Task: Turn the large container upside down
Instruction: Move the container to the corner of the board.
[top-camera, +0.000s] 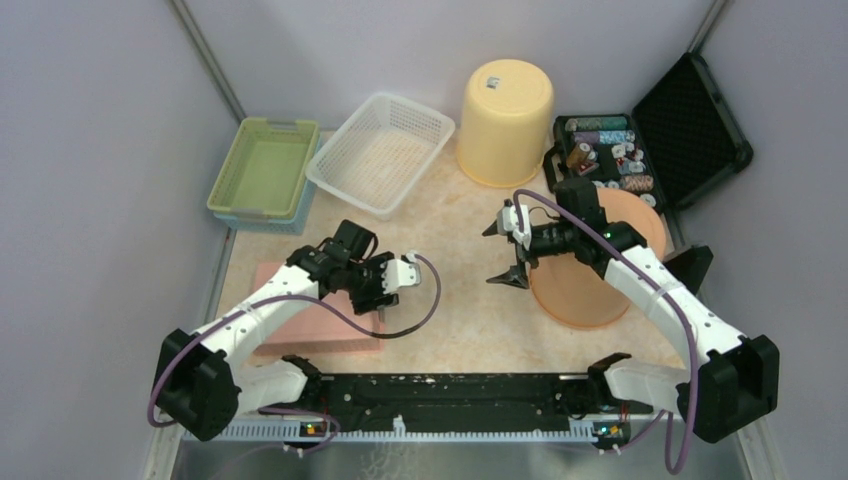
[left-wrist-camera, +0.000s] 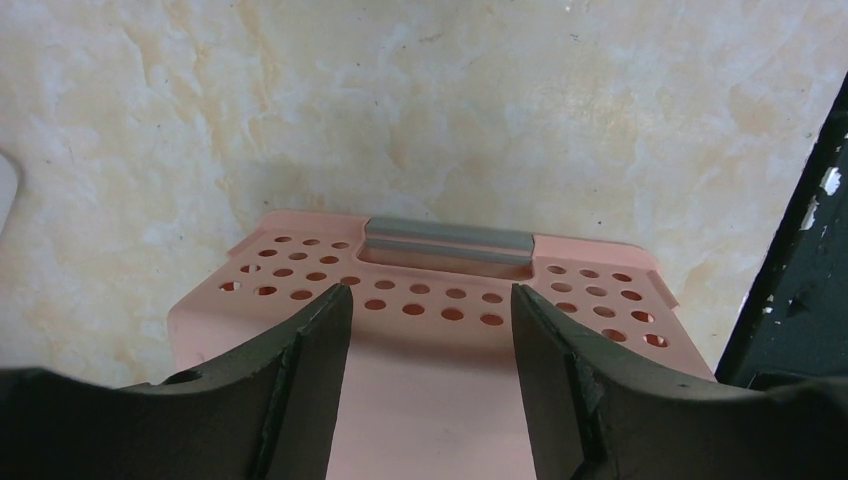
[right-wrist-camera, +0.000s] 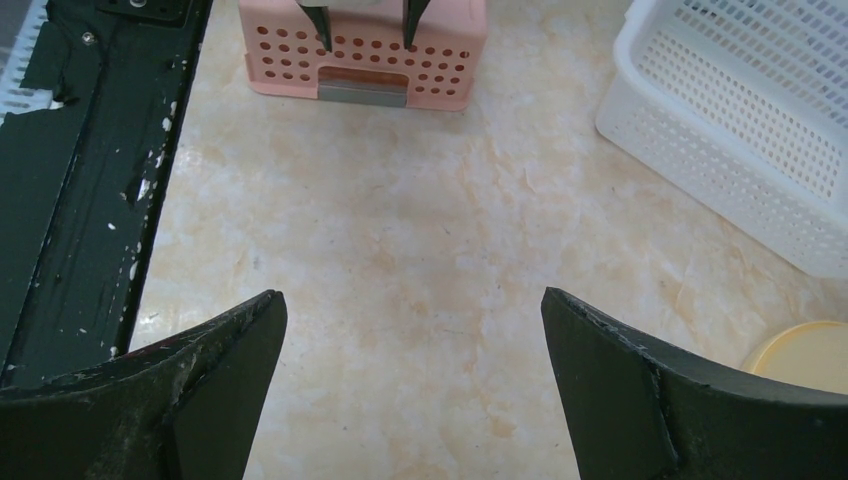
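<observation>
Obs., bench-side:

- Pink container (top-camera: 320, 335) sits on the table (top-camera: 460, 310), left-front, near the black base rail (top-camera: 450, 392). Flat solid base faces up, rim down on the tabletop, i.e. already inverted. The perforated end wall w/ grey handle (right-wrist-camera: 362, 93) faces table centre.
- L gripper (top-camera: 383, 300) is over that handle end, pointing down. In the L wrist view the fingers (left-wrist-camera: 310, 350) stand apart above the pink base, w/ nothing pinched between them. Can't tell if the tips touch the plastic.
- R gripper (top-camera: 500, 255) hangs over bare table at centre-right w/ jaws spread wide and nothing held. R wrist cam looks across the table to the pink container's handle end.
- Orange bucket (top-camera: 590, 290) is under the R forearm, at the right side.
- Yellow bucket (top-camera: 505, 120) is at the back centre, bottom up.
- White mesh basket (top-camera: 380, 150) is at the back, left of the yellow one.
- Green tray (top-camera: 262, 165) is nested on a blue one (top-camera: 262, 222), back-left.
- Black case (top-camera: 690, 120) is open at back-right, w/ chips inside.
</observation>
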